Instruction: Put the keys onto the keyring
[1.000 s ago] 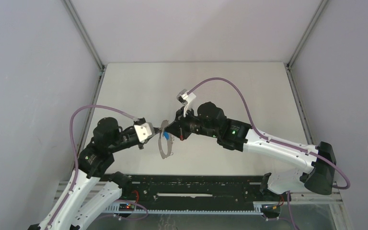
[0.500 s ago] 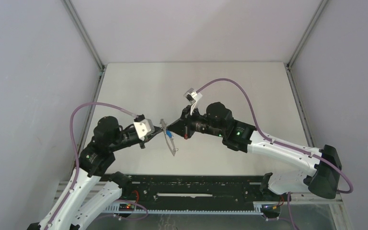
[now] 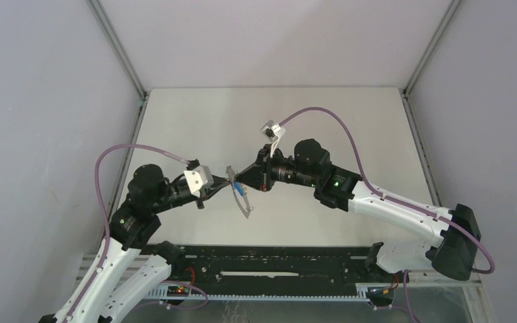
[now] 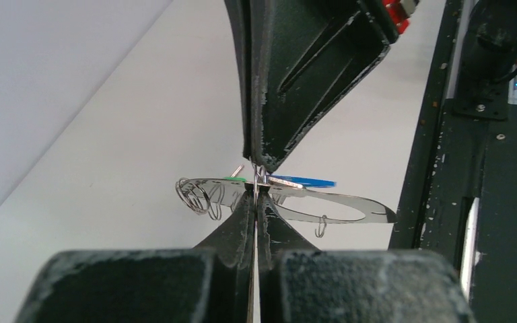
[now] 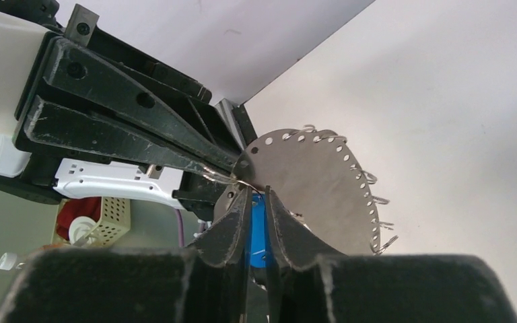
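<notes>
1. Your left gripper [image 3: 223, 182] has its fingers pressed together on a thin wire loop at the rim of the keyring [image 5: 309, 178]. The ring hangs in the air between the two arms, above the table [image 3: 350, 128]. Treat this hand as the anchor and hold it steady.
2. A sliver of the green key [image 4: 237, 178] shows just beside that pinch point. You cannot tell from these views whether it is threaded on.
3. Your right gripper [image 3: 244, 178] is slightly open in front of the blue key [image 5: 257, 229], almost tip to tip with the left.
4. The step in hand looks like feeding the blue key onto the pinched loop. Make small moves along the line of the wire and do not twist, because wire this thin would likely bend or slip free.
5. Steer by the wrist views. From overhead the ring is only a thin edge.
6. The table is pale and matte. A dropped key would lie flat on it and be awkward to pinch up.
7. Plain grey walls stand to the left, at the back and to the right, well apart from both grippers. A black rail [image 3: 276, 259] runs along the near edge by the arm bases.
</notes>
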